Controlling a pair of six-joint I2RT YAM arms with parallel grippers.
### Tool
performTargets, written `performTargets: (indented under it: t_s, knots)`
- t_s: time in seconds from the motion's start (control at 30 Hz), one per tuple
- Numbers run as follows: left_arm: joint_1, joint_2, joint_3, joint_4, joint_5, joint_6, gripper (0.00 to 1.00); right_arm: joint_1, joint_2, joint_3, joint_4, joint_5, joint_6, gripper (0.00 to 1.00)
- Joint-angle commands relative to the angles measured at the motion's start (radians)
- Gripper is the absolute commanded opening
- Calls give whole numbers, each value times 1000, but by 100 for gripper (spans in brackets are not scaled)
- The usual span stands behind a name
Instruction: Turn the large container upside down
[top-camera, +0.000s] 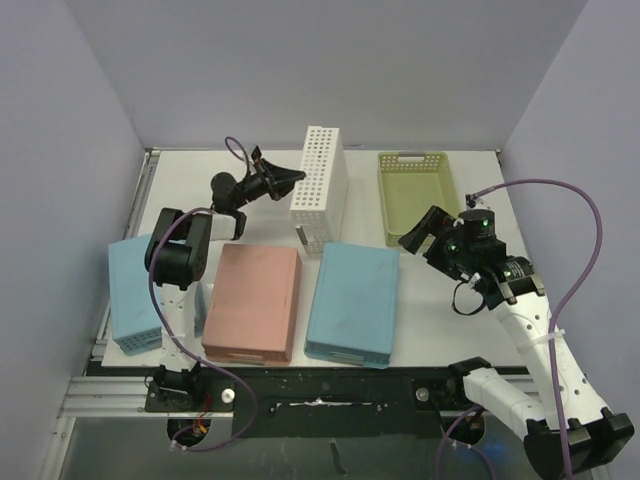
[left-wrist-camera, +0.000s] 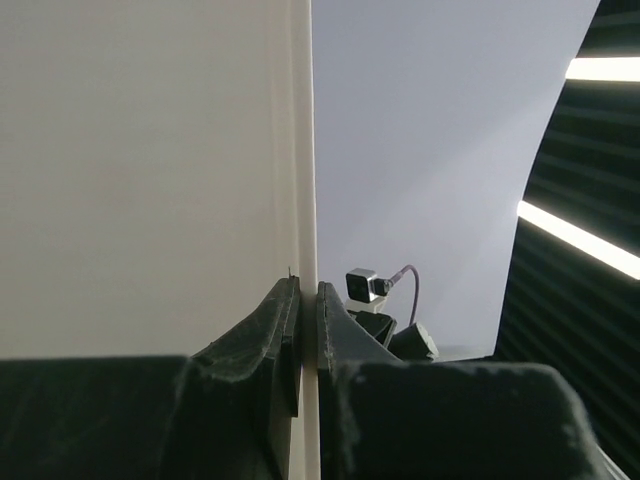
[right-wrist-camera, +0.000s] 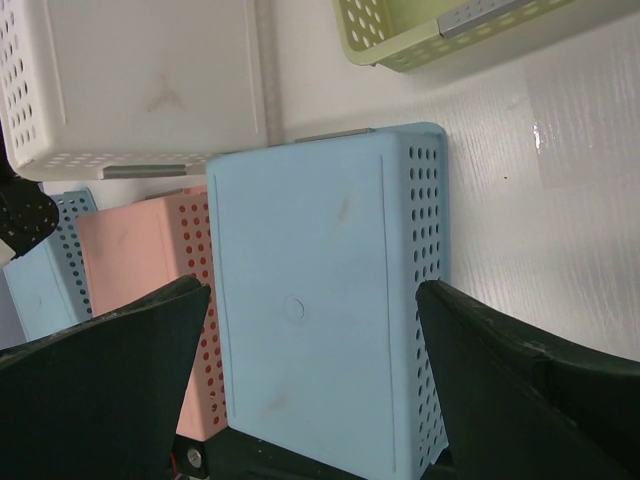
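The large white perforated container (top-camera: 320, 185) stands tipped up on its long side at the back middle of the table. Its flat bottom (right-wrist-camera: 140, 80) faces the camera in the right wrist view. My left gripper (top-camera: 295, 178) is shut on its thin wall. In the left wrist view the two fingers (left-wrist-camera: 308, 290) pinch the white edge, and the white container (left-wrist-camera: 150, 180) fills the left half. My right gripper (top-camera: 422, 236) hovers open at the right, apart from the white container. In its own view it (right-wrist-camera: 312, 295) is over a blue container (right-wrist-camera: 320, 300), holding nothing.
Three containers lie upside down along the front: a light blue one (top-camera: 135, 290) at left, a pink one (top-camera: 252, 300) and a blue one (top-camera: 352, 300). A yellow-green basket (top-camera: 415, 195) sits open side up at the back right, just beyond my right gripper.
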Motion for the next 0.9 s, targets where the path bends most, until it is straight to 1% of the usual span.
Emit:
performTargets:
  t_s: [0.0, 0.2, 0.3, 0.37, 0.4, 0.43, 0.5, 0.57, 0.6, 0.7, 0.87]
  knots:
    - [58, 22, -47, 228, 19, -79, 0, 1, -12, -11, 31, 9, 11, 89]
    - [154, 57, -207, 421, 33, -144, 0, 1, -2, -15, 36, 12, 11, 89]
    - [220, 55, -283, 494, 30, -155, 4, 1, 7, -21, 42, 11, 10, 89]
    - [261, 45, -306, 485, 47, -145, 13, 1, 21, -23, 53, 2, 10, 89]
    - [285, 31, -313, 459, 63, -119, 20, 1, 28, -20, 54, -3, 10, 89]
    - [303, 18, -320, 423, 72, -103, 31, 1, 34, -17, 53, -5, 9, 89]
    - [334, -17, -326, 325, 91, -15, 50, 0, 45, -10, 56, -5, 5, 89]
    - [357, -52, -321, 201, 102, 68, 64, 0, 51, 0, 51, 6, -5, 89]
    - [365, -67, -314, 141, 106, 112, 67, 0, 53, 11, 45, 16, -14, 89]
    - [378, -117, -274, -70, 107, 254, 70, 1, 74, 61, 13, 57, -56, 89]
    - [368, -191, -132, -547, 64, 581, 72, 1, 151, 191, -52, 151, -151, 89]
